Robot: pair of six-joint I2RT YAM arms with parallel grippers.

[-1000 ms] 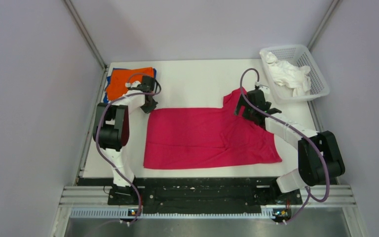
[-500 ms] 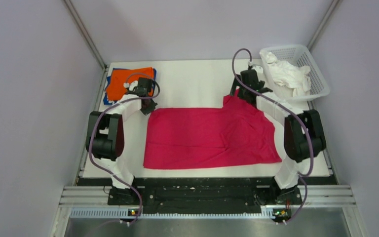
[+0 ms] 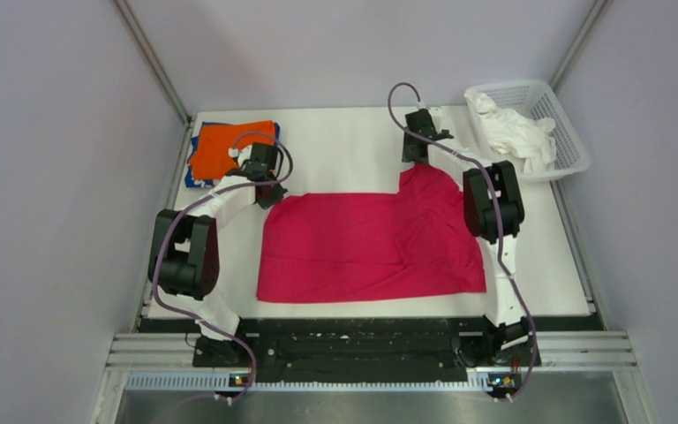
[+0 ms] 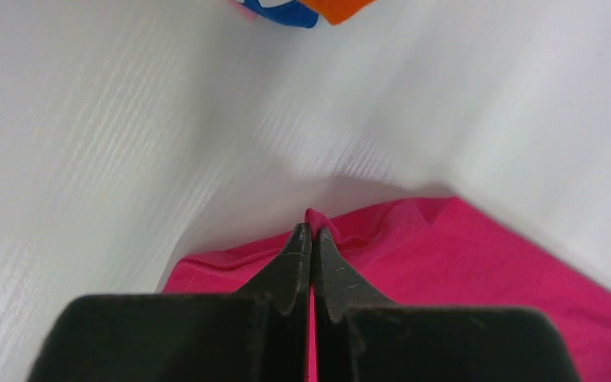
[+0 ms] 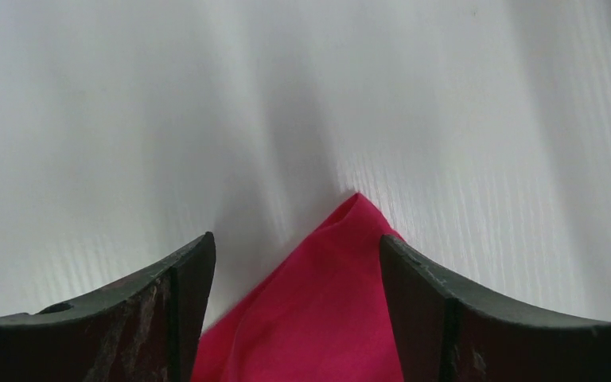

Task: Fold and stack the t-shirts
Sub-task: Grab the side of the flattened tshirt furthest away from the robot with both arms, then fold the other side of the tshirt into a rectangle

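Note:
The magenta-red t-shirt [image 3: 366, 247] lies spread flat on the white table. My left gripper [image 3: 270, 196] is shut on its far left corner [image 4: 313, 216], pinching a small fold of cloth. My right gripper [image 3: 415, 157] is open over the shirt's far right corner [image 5: 342, 263]; the cloth tip lies between its fingers [image 5: 183, 278] without being pinched. The orange t-shirt [image 3: 225, 146] lies folded on the blue one [image 3: 196, 179] at the far left; both show at the top of the left wrist view [image 4: 342, 8].
A white mesh basket [image 3: 574, 141] holding white cloth [image 3: 516, 132] stands at the far right corner. White table [image 3: 344, 141] stretches behind the shirt. Grey walls close in on the left, the back and the right.
My right arm has swung toward the far side, moving its gripper from over the shirt's right part to its far right corner. The left gripper shifted slightly onto the far left corner.

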